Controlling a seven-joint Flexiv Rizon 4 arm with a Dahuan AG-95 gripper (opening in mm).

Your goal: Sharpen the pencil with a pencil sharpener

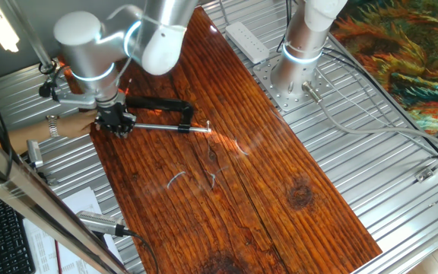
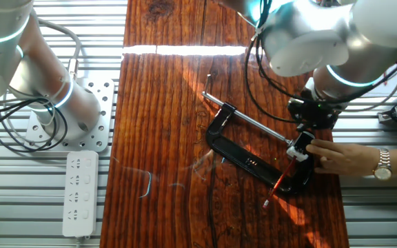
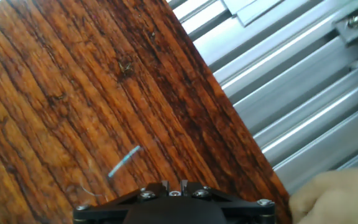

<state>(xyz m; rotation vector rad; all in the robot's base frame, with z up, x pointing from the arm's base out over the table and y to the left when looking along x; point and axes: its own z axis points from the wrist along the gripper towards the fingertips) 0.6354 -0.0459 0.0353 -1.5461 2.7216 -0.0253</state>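
While the arm hangs low over one long edge of the wooden board (image 2: pixel 164 124), you have the gripper (image 2: pixel 307 132) positioned just above the screw end of the black C-shaped clamp (image 2: pixel 243 157), which lies flat on the board. In the other fixed view the clamp's silver screw rod (image 2: pixel 250 122) runs diagonally from near the board's middle toward that edge, and the fingers sit at its outer end. You cannot tell from any view whether the fingers have hold of anything; in the hand view the black gripper fingers show at the bottom of the frame, with the fingertips nearly together.

A person's hand (image 2: pixel 343 157), wearing a wristwatch (image 2: pixel 383 164), reaches in from that same edge and touches the clamp's end. Just beside its fingers is a small white-and-black piece, which may be the pencil sharpener (image 2: pixel 300 147); it is too small to confirm. The pencil (image 2: pixel 280 180), a thin red-orange stick, lies angled against the clamp's frame near the board edge.

Off the board, a white power strip (image 2: pixel 78 193) rests on the ribbed metal table (image 2: pixel 47 207), beside a second arm's base (image 2: pixel 67 114).
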